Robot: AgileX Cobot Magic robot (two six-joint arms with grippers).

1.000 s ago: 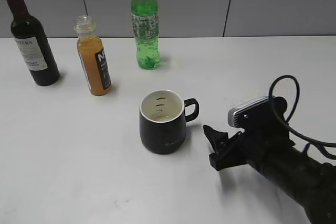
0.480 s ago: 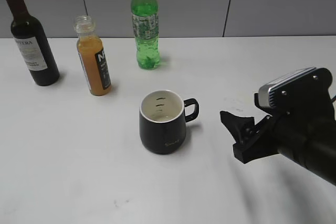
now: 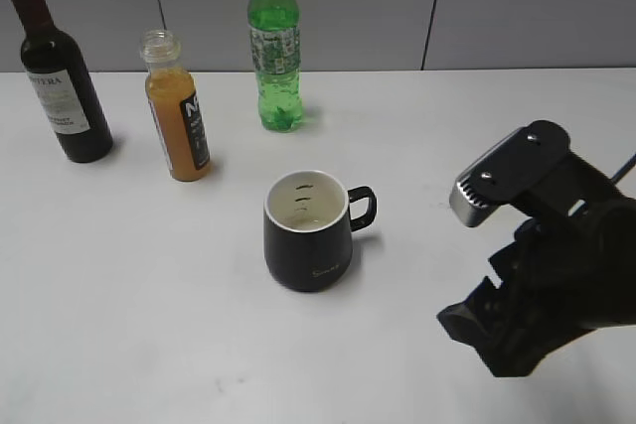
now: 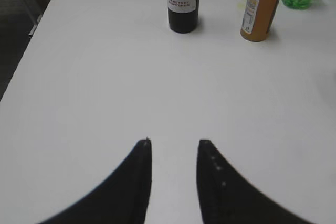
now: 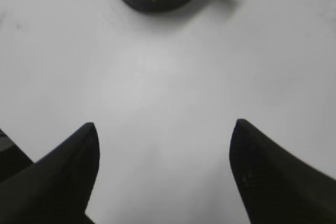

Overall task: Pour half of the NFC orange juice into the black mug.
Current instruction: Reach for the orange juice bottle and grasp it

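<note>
The orange juice bottle (image 3: 177, 111) stands upright and uncapped at the back left of the table (image 3: 149, 325), between the wine bottle (image 3: 58, 71) and the green soda bottle (image 3: 274, 42), and nothing is touching it. The black mug (image 3: 308, 230) sits near the middle, handle pointing right, well apart from the juice. No pouring yet, by the look of it: the right gripper is drawing back from the mug, with the bottle not yet picked up.

The right gripper (image 5: 163, 140) hovers over bare table near the mug, fingers spread wide and empty. The left gripper (image 4: 174, 153) hangs well above the table's near left, fingers a narrow gap apart, holding nothing, with the juice well ahead of it.

Next, I'd say, one arm has to close on the bottle's body below the neck and carry it over the mug before tipping.

The right wrist view cuts the mug off at the top edge, showing only its lower part. Whether the mug's pale inside holds any liquid is hard to make out.
</note>
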